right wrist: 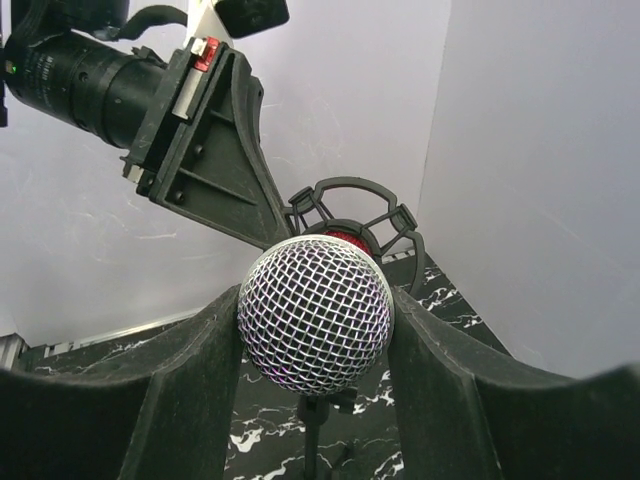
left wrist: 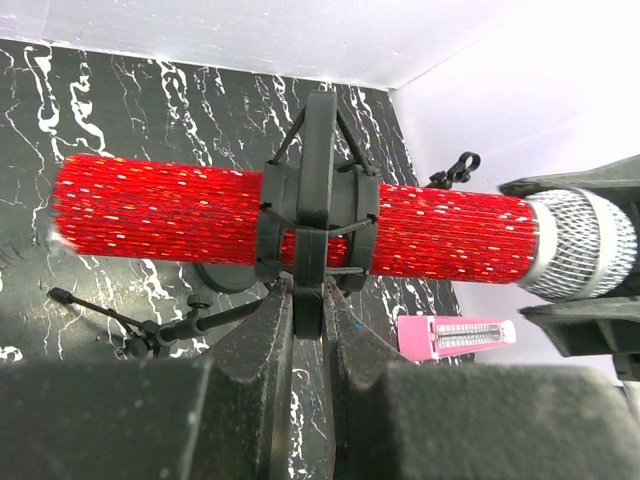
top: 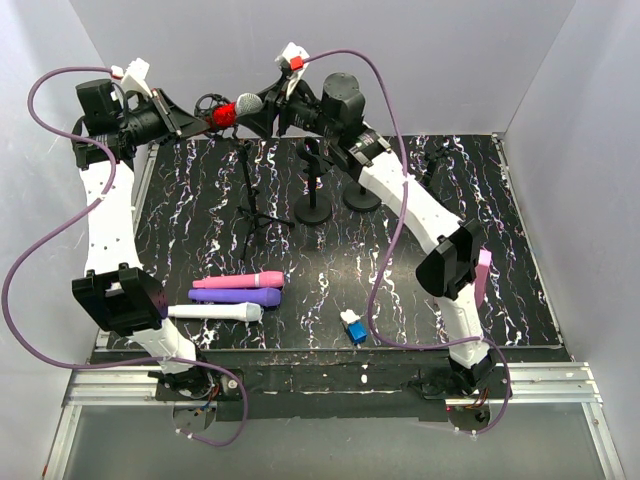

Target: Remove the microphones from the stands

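A glittery red microphone (top: 222, 115) with a silver mesh head (top: 248, 104) lies level in the black shock mount (left wrist: 318, 215) of a tripod stand (top: 250, 200) at the back left. My left gripper (top: 195, 118) is shut on the mount's outer ring, seen in the left wrist view (left wrist: 308, 300) just under the red body (left wrist: 160, 210). My right gripper (top: 264, 112) is shut on the mesh head (right wrist: 315, 310), with both fingers touching its sides. The right gripper's fingers (left wrist: 590, 185) also show around the head (left wrist: 585, 245) in the left wrist view.
Two round-base stands (top: 313, 210) (top: 362, 195) stand right of the tripod. A pink (top: 240, 281), a purple (top: 237, 296) and a white microphone (top: 215, 312) lie at the front left. A small blue-white object (top: 353, 327) lies at the front centre. A pink metronome (left wrist: 457, 335) stands at the right.
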`<state>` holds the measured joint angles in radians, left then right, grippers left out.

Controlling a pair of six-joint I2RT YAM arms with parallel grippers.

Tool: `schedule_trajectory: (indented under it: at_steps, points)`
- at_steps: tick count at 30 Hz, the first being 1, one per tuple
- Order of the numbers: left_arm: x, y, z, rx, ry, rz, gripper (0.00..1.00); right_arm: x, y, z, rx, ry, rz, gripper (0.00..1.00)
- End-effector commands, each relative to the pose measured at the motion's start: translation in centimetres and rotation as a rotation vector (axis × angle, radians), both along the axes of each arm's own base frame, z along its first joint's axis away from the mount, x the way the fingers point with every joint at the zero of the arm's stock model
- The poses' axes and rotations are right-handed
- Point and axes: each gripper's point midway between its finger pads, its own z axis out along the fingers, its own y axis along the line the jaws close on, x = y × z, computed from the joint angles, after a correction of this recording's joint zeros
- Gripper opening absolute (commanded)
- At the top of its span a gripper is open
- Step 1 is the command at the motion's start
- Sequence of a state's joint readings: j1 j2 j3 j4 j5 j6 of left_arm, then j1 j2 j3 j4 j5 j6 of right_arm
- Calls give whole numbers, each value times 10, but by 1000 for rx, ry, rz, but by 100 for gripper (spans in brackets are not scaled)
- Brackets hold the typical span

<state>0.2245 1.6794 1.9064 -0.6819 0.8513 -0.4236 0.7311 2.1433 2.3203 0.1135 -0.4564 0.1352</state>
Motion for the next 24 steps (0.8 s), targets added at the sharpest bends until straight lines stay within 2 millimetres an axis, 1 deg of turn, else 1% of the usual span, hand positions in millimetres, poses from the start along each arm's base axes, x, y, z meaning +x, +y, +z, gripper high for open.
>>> schedule_trajectory:
  at_steps: [1,8,9,12,14,15,16,18,19,20,22,24]
  points:
    - [20,34,-23,71,60,170,0,-45,-56,121,136,-206,-3,1]
    - [26,35,-28,69,61,169,0,-50,-94,157,150,-280,-107,1]
    - [26,36,-28,70,61,172,0,-48,-99,156,149,-279,-126,1]
    - [28,39,-28,72,55,180,0,-58,-117,164,165,-328,-166,1]
    - [29,40,-27,69,48,175,0,-66,-124,163,157,-326,-163,1]
    - [27,36,-23,55,32,142,0,-70,-127,162,149,-324,-158,1]
    - [24,30,-18,42,7,102,2,-75,-128,159,140,-320,-144,1]
    - [18,20,4,38,-82,25,33,-83,-132,152,122,-321,-115,1]
    - [15,17,16,41,-125,5,41,-85,-134,147,117,-323,-106,1]
    - [11,14,29,49,-169,-13,48,-86,-136,144,113,-328,-100,1]
    - [0,9,56,82,-271,-62,56,-86,-139,132,98,-300,-72,1]
    - [-12,2,80,139,-383,-116,61,-87,-142,125,96,-276,-50,1]
